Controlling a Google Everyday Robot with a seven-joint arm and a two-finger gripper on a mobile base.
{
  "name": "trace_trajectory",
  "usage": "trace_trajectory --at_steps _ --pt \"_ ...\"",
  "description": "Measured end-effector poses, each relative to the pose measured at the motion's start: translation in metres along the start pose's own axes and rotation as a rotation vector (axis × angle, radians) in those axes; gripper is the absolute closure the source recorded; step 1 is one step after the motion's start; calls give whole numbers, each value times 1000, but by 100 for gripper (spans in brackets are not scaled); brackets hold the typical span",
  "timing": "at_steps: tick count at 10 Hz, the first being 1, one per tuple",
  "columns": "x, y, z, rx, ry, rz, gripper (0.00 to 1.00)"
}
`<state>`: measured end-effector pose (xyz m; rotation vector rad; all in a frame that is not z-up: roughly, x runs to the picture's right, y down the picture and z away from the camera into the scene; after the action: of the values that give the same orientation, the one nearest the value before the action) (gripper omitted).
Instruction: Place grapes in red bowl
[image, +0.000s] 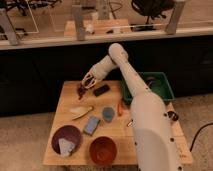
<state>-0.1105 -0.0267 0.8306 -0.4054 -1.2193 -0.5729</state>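
I have the gripper (89, 81) just above the grapes (81, 91). Whether it grips them I cannot tell. The red bowl (103, 149), at the near edge, holds no grapes, so I judge the carry and drop are still to do.
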Motion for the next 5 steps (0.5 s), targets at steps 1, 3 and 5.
trace_trajectory --at_steps 1,3,5 --pt "-7 2 2 5 1 2 100" --pt "-20 11 8 40 28 30 100" --pt "-40 22 17 99 64 62 100"
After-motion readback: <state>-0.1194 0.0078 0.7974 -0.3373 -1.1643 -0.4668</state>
